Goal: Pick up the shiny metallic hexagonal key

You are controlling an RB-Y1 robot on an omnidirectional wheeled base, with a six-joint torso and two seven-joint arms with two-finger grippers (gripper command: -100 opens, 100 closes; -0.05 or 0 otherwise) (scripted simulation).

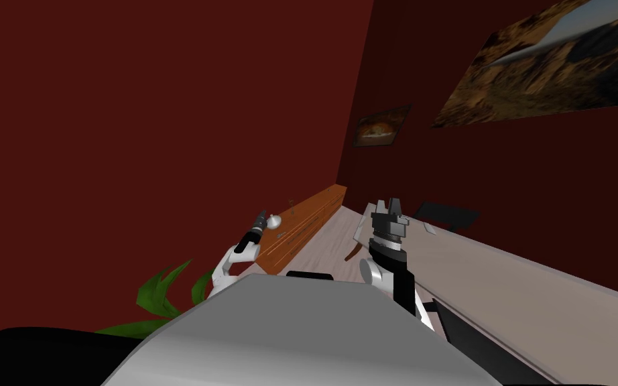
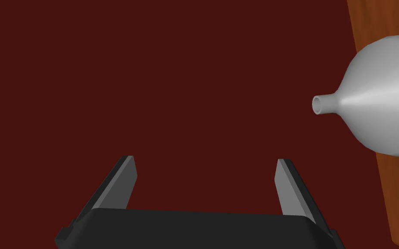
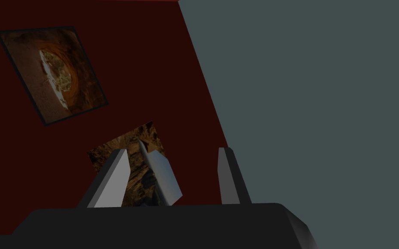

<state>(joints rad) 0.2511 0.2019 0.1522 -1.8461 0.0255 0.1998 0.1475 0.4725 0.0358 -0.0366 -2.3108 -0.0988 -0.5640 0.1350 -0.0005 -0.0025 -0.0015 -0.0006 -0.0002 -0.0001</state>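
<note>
Two pincers are on my feed, and both stand open with nothing between their fingers. My left pincer [image 2: 205, 161] is out low on my left, facing a dark red wall [image 2: 172, 78], its two fingers [image 2: 123, 181] spread about a third of the frame apart. Near it, off to one side and not touching it, is a plain grey-white vase [image 2: 380, 95] with a narrow neck, seen against an orange-brown wooden surface. From the head camera that surface is a long low sideboard [image 1: 304, 218] running along the wall, with the vase at its near end and the left pincer just short of it. Below that arm, green plant leaves [image 1: 163, 295] spread by the foot of the wall. My right pincer [image 1: 387, 204] is raised on my right, fingers pointing upward, at the near edge of a long pale tabletop [image 1: 535, 288] that runs along the right-hand wall. A pale sliver [image 1: 428, 229] lies flat on that tabletop just beside the right pincer and apart from it. It is too small for me to tell whether it is the hexagonal key, and I can pick out nothing else that might be. A dark flat shape [image 1: 445, 214] sits at the tabletop's far end.
</note>
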